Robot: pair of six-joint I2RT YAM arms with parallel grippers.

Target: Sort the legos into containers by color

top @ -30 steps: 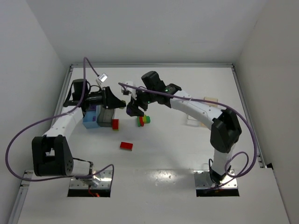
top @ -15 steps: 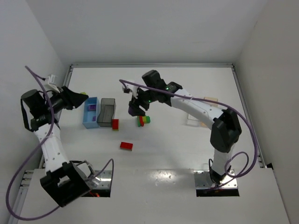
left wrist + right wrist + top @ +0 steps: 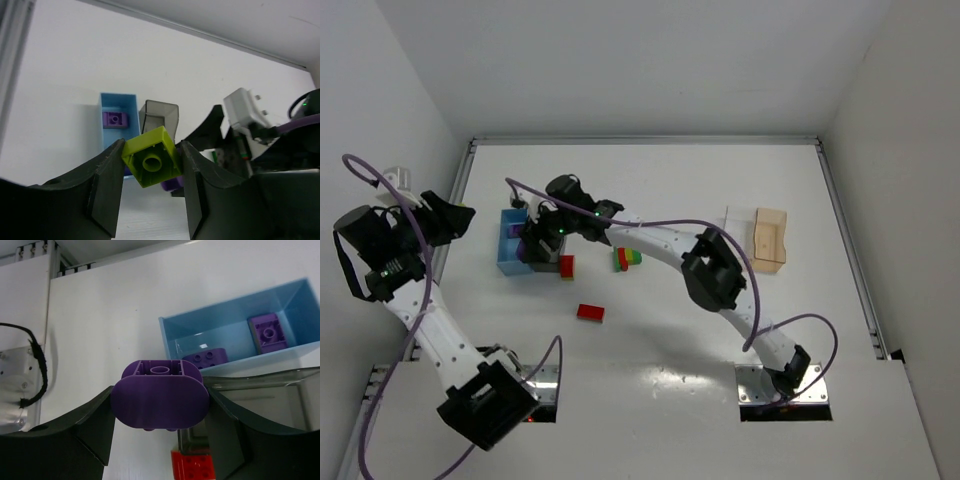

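Note:
My left gripper is raised at the far left, shut on a yellow-green lego. My right gripper reaches across to the bins, shut on a rounded purple lego, and hovers just beside the near end of the light blue bin. That bin holds two purple legos. The dark grey bin stands right of it, partly hidden in the top view. Two red legos and a green-red-yellow cluster lie on the table.
The clear bin and the tan-orange bin stand at the right. The table's raised metal rail runs along the left edge close to the left gripper. The left base plate shows in the right wrist view.
The left arm lifted away from the bins to the far left with the yellow-green lego. The right arm swung left from the middle cluster to the bins, carrying the purple lego.

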